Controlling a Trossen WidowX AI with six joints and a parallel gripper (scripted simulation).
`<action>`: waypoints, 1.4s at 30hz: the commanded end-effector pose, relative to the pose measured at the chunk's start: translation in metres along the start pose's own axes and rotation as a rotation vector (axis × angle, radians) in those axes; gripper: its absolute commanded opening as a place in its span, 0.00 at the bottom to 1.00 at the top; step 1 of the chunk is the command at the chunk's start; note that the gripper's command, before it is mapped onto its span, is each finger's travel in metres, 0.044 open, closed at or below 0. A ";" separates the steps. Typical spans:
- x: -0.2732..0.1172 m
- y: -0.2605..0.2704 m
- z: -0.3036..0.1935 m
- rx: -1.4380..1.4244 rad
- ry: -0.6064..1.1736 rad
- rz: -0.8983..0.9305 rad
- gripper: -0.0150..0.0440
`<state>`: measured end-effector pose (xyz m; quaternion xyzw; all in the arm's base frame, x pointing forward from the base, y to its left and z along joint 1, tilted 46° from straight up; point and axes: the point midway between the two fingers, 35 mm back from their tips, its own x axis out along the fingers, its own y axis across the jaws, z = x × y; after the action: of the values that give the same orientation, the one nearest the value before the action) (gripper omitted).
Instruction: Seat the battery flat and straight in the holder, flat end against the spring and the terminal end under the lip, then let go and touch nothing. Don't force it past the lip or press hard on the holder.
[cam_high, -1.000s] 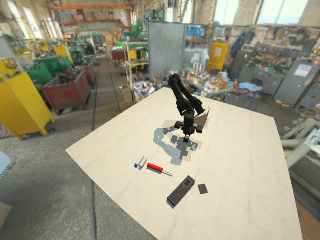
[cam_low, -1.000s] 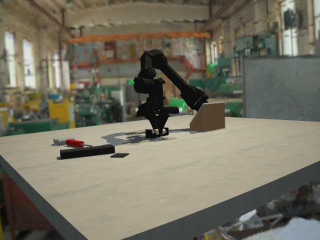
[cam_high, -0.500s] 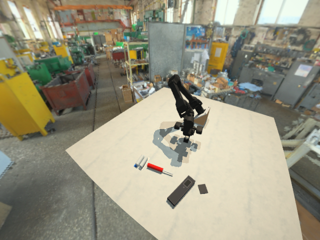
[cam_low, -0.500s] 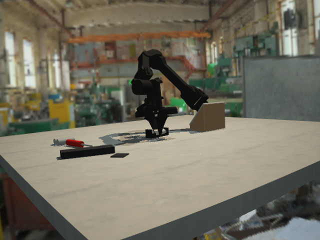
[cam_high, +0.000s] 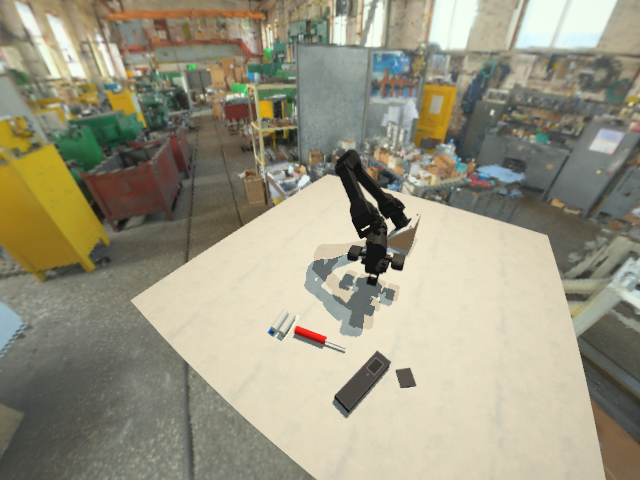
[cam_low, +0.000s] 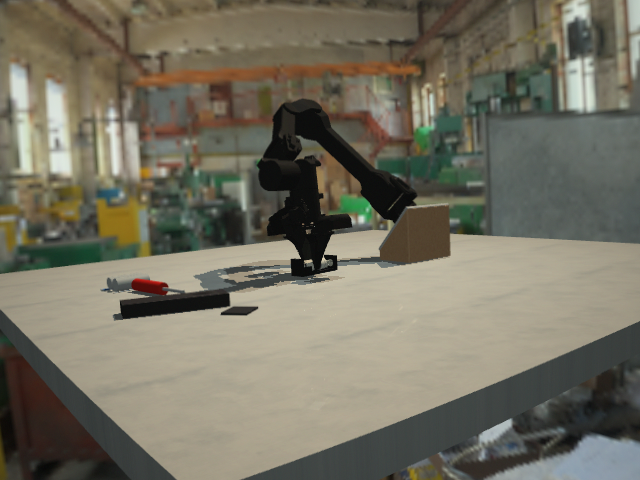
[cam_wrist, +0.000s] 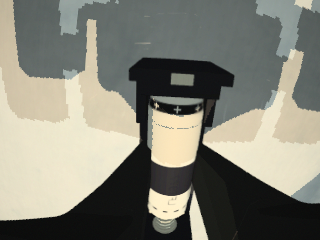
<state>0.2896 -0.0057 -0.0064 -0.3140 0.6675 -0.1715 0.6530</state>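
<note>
The battery (cam_wrist: 175, 142) lies lengthwise in the black holder (cam_wrist: 181, 67) (cam_low: 299, 267). In the wrist view its plus-marked terminal end is at the top, against or partly under the lip; the terminal nub is hidden there. Its flat end meets the coiled spring (cam_wrist: 164, 225) at the bottom. Its axis leans slightly relative to the holder in that view; whether it lies fully on the floor of the holder cannot be told. My gripper (cam_wrist: 170, 148) (cam_low: 315, 266) is shut on the battery, with a finger on each side, low over the holder.
A red screwdriver (cam_high: 310, 335) (cam_low: 149, 286), white cylinders, a long dark box-shaped device (cam_high: 359, 384) (cam_low: 175, 303) and a small dark plate (cam_high: 405, 377) (cam_low: 239, 310) lie away from the holder. A brown wedge block (cam_low: 429, 235) (cam_high: 403, 241) stands behind the gripper.
</note>
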 end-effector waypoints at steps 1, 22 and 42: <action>0.000 0.000 0.002 -0.001 0.004 0.000 0.37; -0.013 0.001 0.002 -0.002 0.005 0.001 0.55; -0.087 0.010 0.004 -0.002 0.005 0.005 1.00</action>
<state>0.2885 0.0571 0.0515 -0.3162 0.6673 -0.1673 0.6533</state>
